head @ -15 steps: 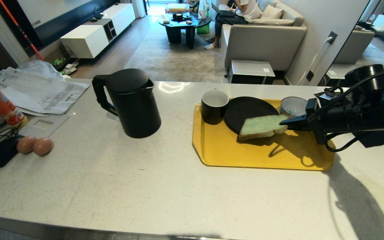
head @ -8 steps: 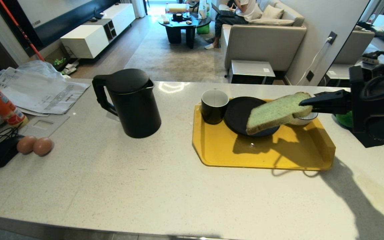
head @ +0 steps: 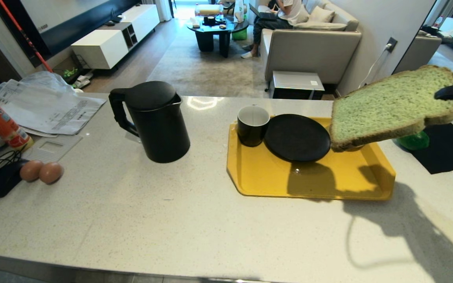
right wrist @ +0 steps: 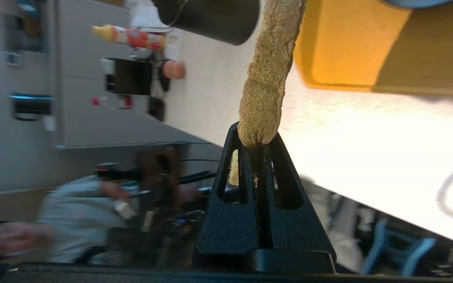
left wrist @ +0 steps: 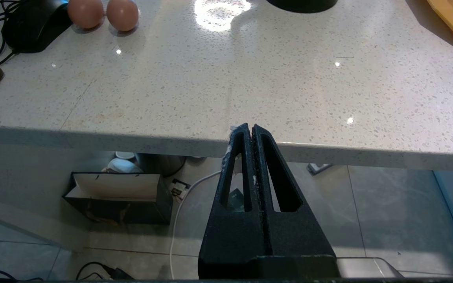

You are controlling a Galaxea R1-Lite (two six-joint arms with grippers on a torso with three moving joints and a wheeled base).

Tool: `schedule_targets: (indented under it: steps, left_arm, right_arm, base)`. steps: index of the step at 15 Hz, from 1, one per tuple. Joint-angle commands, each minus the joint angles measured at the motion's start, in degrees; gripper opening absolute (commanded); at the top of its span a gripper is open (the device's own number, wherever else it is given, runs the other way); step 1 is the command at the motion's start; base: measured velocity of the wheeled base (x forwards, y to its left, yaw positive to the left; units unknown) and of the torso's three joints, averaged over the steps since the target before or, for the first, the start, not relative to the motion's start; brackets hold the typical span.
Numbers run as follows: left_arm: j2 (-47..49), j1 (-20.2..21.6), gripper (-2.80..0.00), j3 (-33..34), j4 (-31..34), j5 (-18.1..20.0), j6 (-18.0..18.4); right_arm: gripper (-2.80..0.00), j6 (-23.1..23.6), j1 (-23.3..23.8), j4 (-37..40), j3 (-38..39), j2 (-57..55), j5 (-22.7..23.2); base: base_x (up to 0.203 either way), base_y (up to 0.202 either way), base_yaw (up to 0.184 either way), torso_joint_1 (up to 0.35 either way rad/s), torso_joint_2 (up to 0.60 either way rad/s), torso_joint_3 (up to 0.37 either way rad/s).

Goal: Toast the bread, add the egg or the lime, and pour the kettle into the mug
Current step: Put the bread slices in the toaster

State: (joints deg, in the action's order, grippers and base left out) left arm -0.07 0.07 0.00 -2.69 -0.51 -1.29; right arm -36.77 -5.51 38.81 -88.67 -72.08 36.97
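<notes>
One bread [head: 387, 106], one kettle [head: 153, 122], one mug [head: 252, 125], one plate [head: 297, 137], one tray [head: 266, 177], two brown eggs [head: 41, 171]

Bread [head: 387, 103] — pale green crumb, brown crust. Kettle [head: 153, 122] matte black. Mug [head: 253, 125] glossy black outside, white inside. Plate [head: 297, 137] black, on a yellow tray [head: 328, 184]. Surface [head: 171, 220] — off-white with fine dark speckles. Two eggs [head: 41, 171] plain brown. Right end effector [right wrist: 256, 147] black, textured.
</notes>
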Motion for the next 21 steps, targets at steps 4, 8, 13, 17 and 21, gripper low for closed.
schedule_targets:
  steps: [4,8,13,17,21]
  left_arm:
    - [-0.1,0.0,-2.80,1.0,0.0,0.0,0.0]
    - [-0.1,0.0,-2.80,1.0,0.0,0.0,0.0]
    - [-0.1,0.0,-2.80,1.0,0.0,0.0,0.0]
    - [-0.1,0.0,-2.80,1.0,0.0,0.0,0.0]
    - [-0.1,0.0,-2.80,1.0,0.0,0.0,0.0]
  right_arm:
    - [-2.80,18.0,0.0,9.3,-5.4,6.0,-10.6]
    - [-2.80,25.6,0.0,11.2,-4.9,8.0,-22.1]
    - [-2.80,35.7,0.0,11.1,-2.5,11.6,-29.3]
    - [-2.80,35.8,0.0,10.9,-2.1,11.7,-30.0]
    - [-2.80,35.9,0.0,10.8,-2.1,12.1,-30.1]
  base:
    - [0.000,0.000,0.000,0.000,0.00,0.000]
    - [0.000,0.000,0.000,0.000,0.00,0.000]
    - [0.000,0.000,0.000,0.000,0.00,0.000]
    - [0.000,0.000,0.000,0.000,0.00,0.000]
    - [0.000,0.000,0.000,0.000,0.00,0.000]
